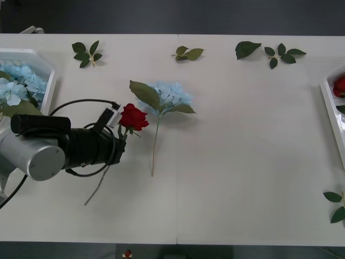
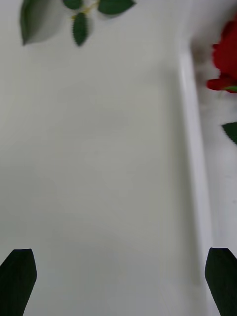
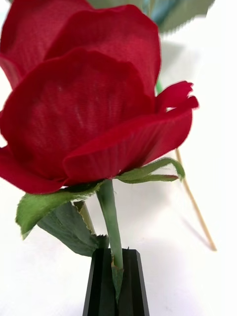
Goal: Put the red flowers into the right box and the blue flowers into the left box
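Across the white worktop (image 1: 242,162), left hand (image 3: 116,276) clamped on a deep-red fabric rose's (image 1: 133,117) green stem left of centre beside a pale-blue hydrangea (image 1: 171,95), right hand (image 2: 118,281) spread apart beside the white plastic right box's (image 2: 195,163) rim.

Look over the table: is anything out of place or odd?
Little stands out. One blue flower lies loose mid-table, outside the left box. The left gripper is shut on a rose stem, just under the bloom. The right gripper is open beside the right box.
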`<state>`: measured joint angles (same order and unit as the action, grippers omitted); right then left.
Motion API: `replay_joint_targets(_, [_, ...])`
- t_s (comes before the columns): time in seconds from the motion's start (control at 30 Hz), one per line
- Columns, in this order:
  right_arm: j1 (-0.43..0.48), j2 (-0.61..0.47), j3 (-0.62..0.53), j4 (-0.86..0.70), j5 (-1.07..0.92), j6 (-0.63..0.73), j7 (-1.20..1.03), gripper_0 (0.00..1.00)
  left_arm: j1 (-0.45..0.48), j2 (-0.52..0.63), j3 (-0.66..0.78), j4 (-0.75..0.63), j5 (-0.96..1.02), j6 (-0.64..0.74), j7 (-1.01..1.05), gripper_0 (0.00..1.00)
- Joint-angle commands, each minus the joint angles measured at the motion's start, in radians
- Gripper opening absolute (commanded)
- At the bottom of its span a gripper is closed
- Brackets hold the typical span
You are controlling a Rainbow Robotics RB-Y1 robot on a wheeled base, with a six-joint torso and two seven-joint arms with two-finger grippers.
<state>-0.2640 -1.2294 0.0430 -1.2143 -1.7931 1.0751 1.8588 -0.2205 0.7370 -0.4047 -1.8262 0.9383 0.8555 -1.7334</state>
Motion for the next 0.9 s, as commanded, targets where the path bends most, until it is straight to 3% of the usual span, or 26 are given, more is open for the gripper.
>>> replay_joint_targets(0.03, [-0.014,0.053,-0.015,-0.047,-0.118,0.006,0.151,1.00,-0.029,0.039,0.093,-0.093,0.105,0.051,0.046,0.00])
replay_joint_targets(0.3, [-0.015,0.182,-0.015,-0.171,-0.253,0.026,0.361,1.00,-0.048,0.044,0.215,-0.090,0.534,0.053,-0.018,0.00])
replay_joint_targets(0.57, [-0.017,0.303,-0.020,-0.346,-0.293,0.034,0.496,1.00,-0.095,0.041,0.227,0.016,1.019,0.053,-0.270,0.00])
replay_joint_targets(0.9, [-0.023,0.436,-0.025,-0.435,-0.331,0.151,0.551,1.00,-0.145,-0.033,0.141,0.050,1.268,-0.043,-0.542,0.00])
